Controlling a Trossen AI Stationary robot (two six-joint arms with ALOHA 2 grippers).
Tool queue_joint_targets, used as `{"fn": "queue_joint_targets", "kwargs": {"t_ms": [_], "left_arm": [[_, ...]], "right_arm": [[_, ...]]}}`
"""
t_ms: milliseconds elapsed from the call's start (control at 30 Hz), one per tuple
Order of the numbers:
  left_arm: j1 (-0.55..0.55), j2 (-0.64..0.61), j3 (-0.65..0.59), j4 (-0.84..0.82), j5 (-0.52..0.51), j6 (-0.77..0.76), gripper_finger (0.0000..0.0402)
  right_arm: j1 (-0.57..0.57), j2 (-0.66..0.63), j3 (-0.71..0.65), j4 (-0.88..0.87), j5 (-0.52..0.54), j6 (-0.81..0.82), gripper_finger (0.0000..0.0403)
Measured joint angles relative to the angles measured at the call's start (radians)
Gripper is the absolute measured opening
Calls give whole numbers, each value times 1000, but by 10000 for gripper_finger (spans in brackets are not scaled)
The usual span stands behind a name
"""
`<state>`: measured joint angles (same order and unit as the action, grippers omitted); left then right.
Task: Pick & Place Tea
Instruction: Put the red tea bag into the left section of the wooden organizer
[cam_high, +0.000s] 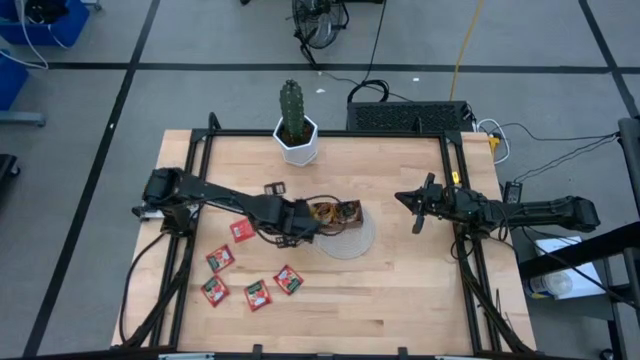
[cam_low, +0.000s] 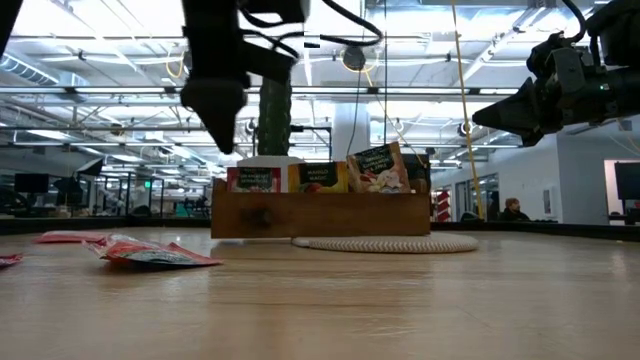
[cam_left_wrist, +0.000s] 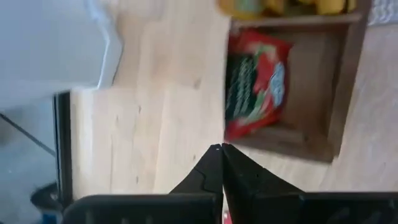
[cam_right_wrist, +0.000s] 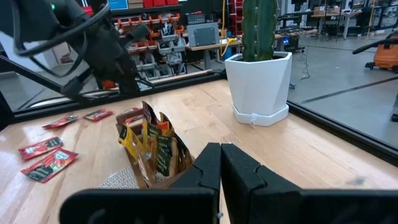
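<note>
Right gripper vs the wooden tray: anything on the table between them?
High view: only the edge of the round woven mat under the tray, then bare tabletop up to the right gripper. No sachets there.

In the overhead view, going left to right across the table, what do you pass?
Loose red tea sachets → left gripper → wooden tray → round woven mat → right gripper. The cactus pot overlaps the left gripper's position, so it is left out.
</note>
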<state>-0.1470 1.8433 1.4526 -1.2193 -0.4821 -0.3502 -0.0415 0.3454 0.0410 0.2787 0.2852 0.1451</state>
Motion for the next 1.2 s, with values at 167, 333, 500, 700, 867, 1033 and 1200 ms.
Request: {"fn": "queue_joint_targets", "kwargs": {"t_ms": [167,333,500,700,867,1033,1200], "left_arm": [[-12,-152,-98,10,-10,-134,32],[-16,-317,-247,17,27,-301,104],[-49,-430,-420,21,305,-440,167],[-143,-499,-584,74,457,-611,203],[-193,-511,-674,221,489,-670,209],[-237,-511,-718,276,550,-754,209],[-293,-511,-754,248,618,-941,209]], "right_arm": [[0,0,0,0,0,0,0],[0,0,0,0,0,0,0],[0,0,0,0,0,0,0],[0,0,0,0,0,0,0],[0,0,0,0,0,0,0],[0,0,0,0,0,0,0],[0,0,0,0,0,0,0]]}}
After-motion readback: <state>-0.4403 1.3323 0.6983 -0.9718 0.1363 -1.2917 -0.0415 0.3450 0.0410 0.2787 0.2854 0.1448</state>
